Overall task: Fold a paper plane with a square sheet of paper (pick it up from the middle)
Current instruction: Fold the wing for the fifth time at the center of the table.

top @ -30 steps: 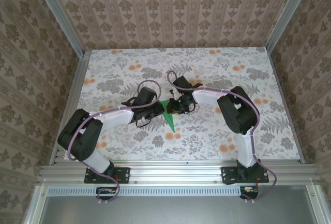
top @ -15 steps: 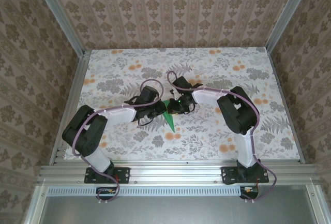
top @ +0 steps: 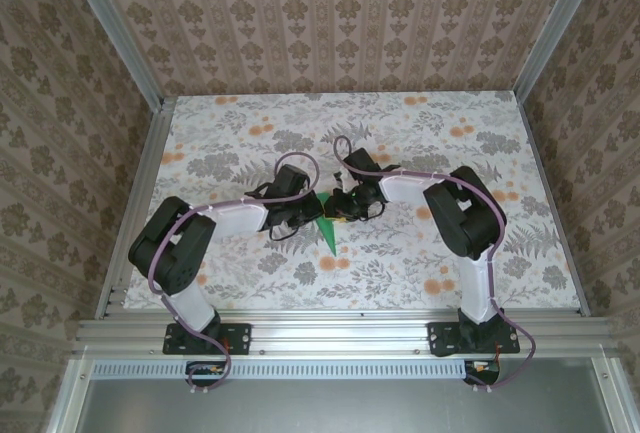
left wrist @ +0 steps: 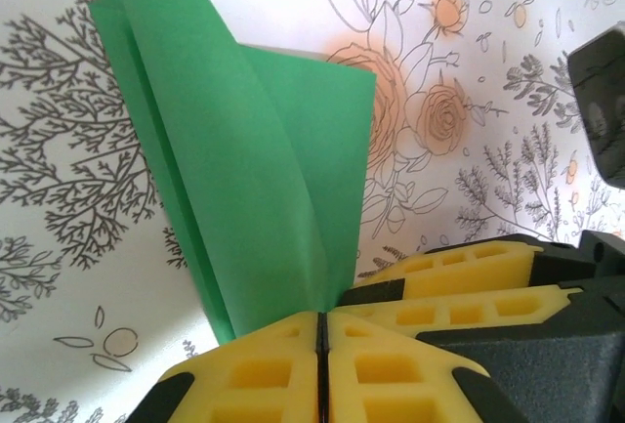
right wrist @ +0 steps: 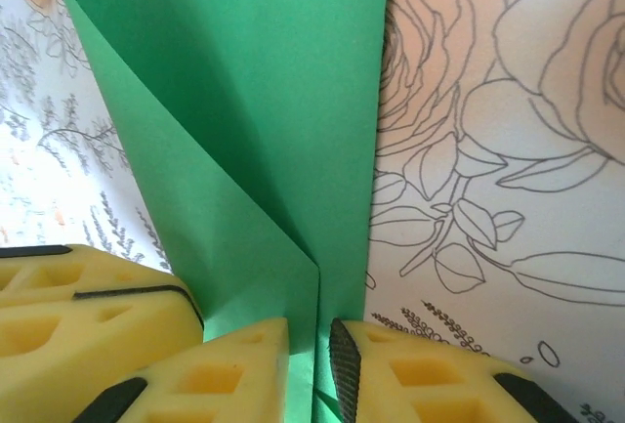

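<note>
Two grippers meet over one piece of green paper near the middle of the floral table [top: 440,143]. From overhead I see the paper plane [top: 326,235] as a narrow wedge with its tip aimed at 6 o'clock, toward the arm bases. The left gripper [top: 305,216] sits at its 10 o'clock and the right gripper [top: 341,210] at its 1 o'clock, the two close together above the wide end. On my left wrist feed the yellow fingers [left wrist: 254,384] are pressed flat together with no gap. The paper rises out of their seam toward 12 o'clock, so that gripper is clamped on the paper plane. Its folded layers fan out, one flap leaning away to 11 o'clock. The right gripper's yellow fingers [left wrist: 459,281] lie at 3 o'clock on that feed, just beside the left pair. On the right wrist feed the fingers [right wrist: 225,374] stand a sliver apart with a green edge running down between them; I cannot tell whether the pads actually bite on it. A diagonal fold runs from 11 o'clock down to that gap.
</note>
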Available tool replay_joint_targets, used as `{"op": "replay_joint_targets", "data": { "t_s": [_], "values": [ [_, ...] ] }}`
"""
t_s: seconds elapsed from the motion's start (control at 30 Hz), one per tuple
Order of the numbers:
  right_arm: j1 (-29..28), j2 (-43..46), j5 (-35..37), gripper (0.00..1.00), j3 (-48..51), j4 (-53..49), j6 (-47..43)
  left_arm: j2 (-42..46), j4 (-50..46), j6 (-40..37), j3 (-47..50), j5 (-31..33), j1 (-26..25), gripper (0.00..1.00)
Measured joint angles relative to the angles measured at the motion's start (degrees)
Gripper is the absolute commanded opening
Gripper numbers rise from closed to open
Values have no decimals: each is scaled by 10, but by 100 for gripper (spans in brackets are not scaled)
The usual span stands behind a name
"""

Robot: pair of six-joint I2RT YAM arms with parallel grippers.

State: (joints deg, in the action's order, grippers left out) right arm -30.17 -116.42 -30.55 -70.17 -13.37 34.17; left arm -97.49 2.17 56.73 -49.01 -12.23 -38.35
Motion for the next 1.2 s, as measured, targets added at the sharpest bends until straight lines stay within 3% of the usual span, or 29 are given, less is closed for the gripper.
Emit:
{"op": "replay_joint_targets", "data": {
  "t_s": [0.23, 0.67, 1.2],
  "values": [
    [20, 4, -59, 30, 33, 63, 35, 0, 1, -2, -8, -4, 2, 8],
    [29, 3, -70, 15, 49, 82, 31, -36, 4, -6, -10, 0, 2, 6],
    [29, 3, -65, 17, 42, 69, 24, 82, -4, -10, 52, 26, 1, 10]
  ]
}}
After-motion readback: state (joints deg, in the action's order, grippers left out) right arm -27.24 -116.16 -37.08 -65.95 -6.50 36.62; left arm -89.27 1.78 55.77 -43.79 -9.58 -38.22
